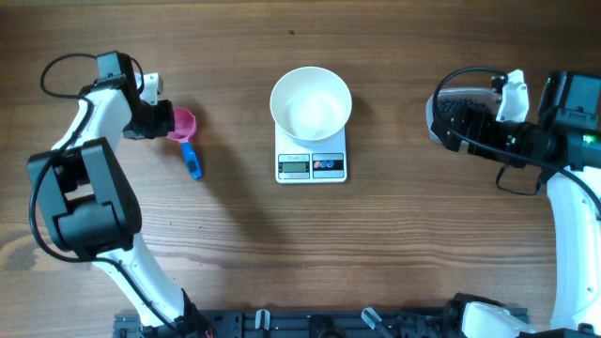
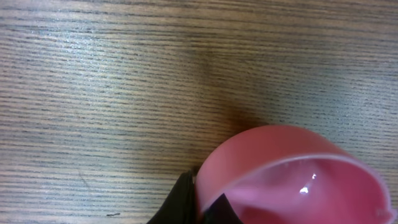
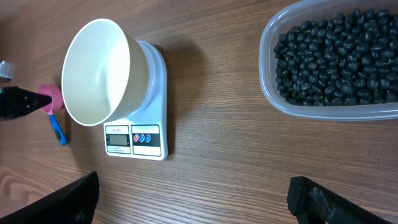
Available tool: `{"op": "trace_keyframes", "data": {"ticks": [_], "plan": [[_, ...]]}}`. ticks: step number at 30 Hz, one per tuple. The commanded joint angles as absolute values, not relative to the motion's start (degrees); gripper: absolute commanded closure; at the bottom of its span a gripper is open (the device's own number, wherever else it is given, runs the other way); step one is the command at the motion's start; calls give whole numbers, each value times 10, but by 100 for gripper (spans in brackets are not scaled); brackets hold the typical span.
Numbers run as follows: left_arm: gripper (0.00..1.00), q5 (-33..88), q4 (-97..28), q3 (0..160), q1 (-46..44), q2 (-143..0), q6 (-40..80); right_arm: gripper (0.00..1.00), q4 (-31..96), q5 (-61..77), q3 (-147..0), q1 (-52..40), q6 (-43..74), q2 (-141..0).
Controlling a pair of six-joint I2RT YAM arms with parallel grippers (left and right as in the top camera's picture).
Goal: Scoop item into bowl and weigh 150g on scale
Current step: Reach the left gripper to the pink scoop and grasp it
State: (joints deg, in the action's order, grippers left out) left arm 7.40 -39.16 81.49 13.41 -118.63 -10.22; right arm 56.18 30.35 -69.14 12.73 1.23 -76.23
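Note:
A pink scoop [image 1: 182, 123] with a blue handle [image 1: 192, 161] lies on the table left of the scale. My left gripper [image 1: 160, 120] is shut on the rim of its cup. Close up, the pink scoop's cup [image 2: 292, 174] has a black fingertip [image 2: 180, 205] pressed on its outer wall and another inside. The white bowl [image 1: 311, 103] stands empty on the white scale [image 1: 311, 166]. The item, black beans [image 3: 336, 56], fills a clear tub [image 3: 273, 99] at the right. My right gripper [image 3: 202, 202] hangs open above bare table, near the tub.
In the overhead view my right arm [image 1: 498, 131] covers most of the tub. The scale's display and buttons [image 3: 134, 138] face the table's front. A dark rail [image 1: 319, 324] runs along the front edge.

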Motion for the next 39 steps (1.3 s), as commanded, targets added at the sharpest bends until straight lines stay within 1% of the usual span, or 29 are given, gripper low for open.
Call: {"op": "trace_keyframes", "data": {"ticks": [1, 2, 7, 11, 12, 16, 18, 19, 22, 24, 26, 28, 30, 35, 39], "plan": [[96, 85, -394, 809, 132, -1189, -103, 0, 562, 296, -700, 126, 2, -767], [96, 85, -395, 809, 133, -1187, -100, 0, 562, 296, -700, 126, 2, -767], [96, 83, -401, 828, 134, -1125, -13, 0, 559, 296, -700, 126, 17, -767], [96, 85, -422, 829, 134, -1031, 90, 2, 554, 303, -700, 126, 36, -767], [96, 90, -432, 829, 133, -1010, 128, 3, 550, 317, -700, 126, 36, -767], [96, 176, -464, 829, 132, -974, 192, 4, 532, 389, -700, 126, 34, -767], [96, 242, -478, 829, 132, -963, 257, 4, 521, 424, -700, 126, 33, -767], [96, 283, -490, 829, 128, -963, 308, 4, 513, 454, -700, 126, 31, -767], [96, 291, -502, 829, 103, -962, 354, 5, 503, 482, -700, 124, 31, -767], [96, 291, -504, 829, 67, -962, 365, 6, 485, 501, -700, 109, 33, -767], [96, 289, -498, 829, 27, -962, 390, 8, 460, 503, -700, 74, 60, -767], [96, 272, -496, 829, -4, -963, 472, 9, 429, 502, -700, 36, 95, -767], [96, 272, -495, 829, -28, -963, 528, 10, 391, 485, -700, -7, 141, -767], [96, 272, -489, 829, -75, -963, 565, 10, 341, 400, -700, -92, 226, -767], [96, 272, -482, 829, -96, -963, 575, 10, 333, 385, -700, -116, 244, -767]]}}
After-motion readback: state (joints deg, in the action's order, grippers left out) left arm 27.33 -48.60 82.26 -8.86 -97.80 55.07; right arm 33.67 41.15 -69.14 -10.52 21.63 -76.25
